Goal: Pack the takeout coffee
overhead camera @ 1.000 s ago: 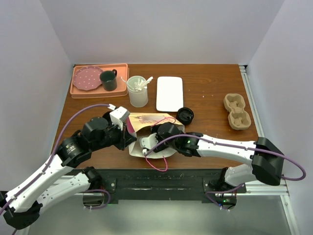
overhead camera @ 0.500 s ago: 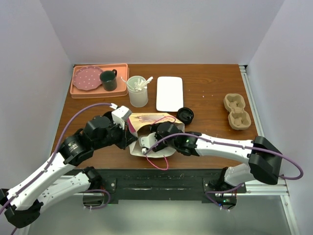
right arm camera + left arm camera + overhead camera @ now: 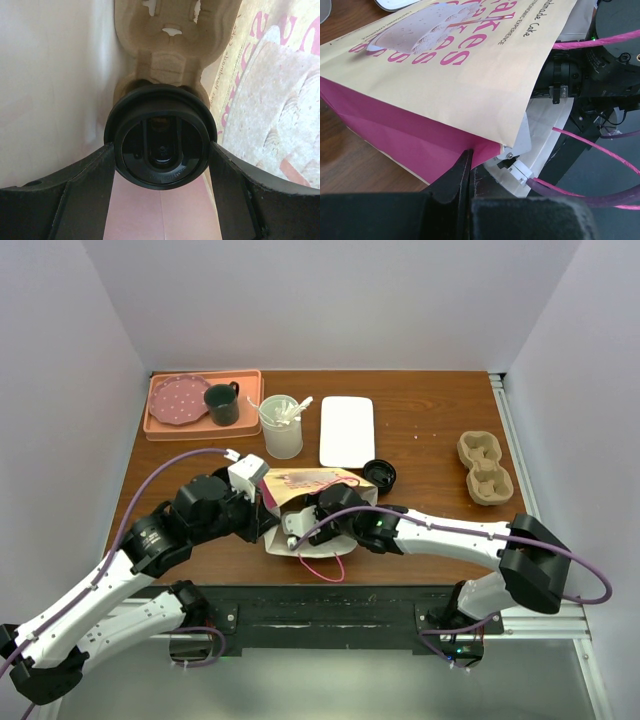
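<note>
A tan and pink paper bag (image 3: 312, 483) lies on its side at the table's near middle. My left gripper (image 3: 266, 517) is shut on the pink edge of the bag's mouth (image 3: 467, 152), holding it up. My right gripper (image 3: 161, 149) reaches inside the bag, out of sight in the top view. Its fingers (image 3: 90, 175) press both sides of the black lid of a takeout coffee cup (image 3: 161, 132). The cup sits in a pulp cup carrier (image 3: 165, 50) inside the bag. Pink bag handles (image 3: 600, 145) trail from the bag's mouth.
A second black lid lies just right of the bag. Another pulp carrier (image 3: 485, 467) lies at the right. At the back are a white tray (image 3: 347, 430), a clear cup of stirrers (image 3: 282, 426) and an orange tray (image 3: 205, 423) with a plate and a dark mug (image 3: 222, 404).
My right arm has pushed a little further left into the bag with the cup. The left gripper keeps its hold on the bag's edge.
</note>
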Controlling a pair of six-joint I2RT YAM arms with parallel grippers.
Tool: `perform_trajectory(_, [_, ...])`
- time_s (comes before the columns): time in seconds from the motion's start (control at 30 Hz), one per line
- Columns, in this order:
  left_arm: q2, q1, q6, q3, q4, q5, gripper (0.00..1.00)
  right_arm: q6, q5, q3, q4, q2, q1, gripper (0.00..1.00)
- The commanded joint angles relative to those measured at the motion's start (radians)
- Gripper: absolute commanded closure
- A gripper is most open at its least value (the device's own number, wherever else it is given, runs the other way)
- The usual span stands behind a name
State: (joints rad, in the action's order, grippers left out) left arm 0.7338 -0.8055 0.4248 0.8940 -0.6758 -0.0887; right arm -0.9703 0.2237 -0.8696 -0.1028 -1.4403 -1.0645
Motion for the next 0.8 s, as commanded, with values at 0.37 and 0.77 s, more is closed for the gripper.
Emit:
perform_trajectory(0.37, [-0.001,0.003,-0.011,0.075,0.021,-0.017,1.0,0.068,-0.038,0.035,-0.129,-0.026,0.035,0.37])
perform_trajectory(0.77, [-0.011,0.005,0.003,0.077,0.018,-0.016,1.0,0.078,-0.05,0.024,-0.175,-0.023,0.041,0.27])
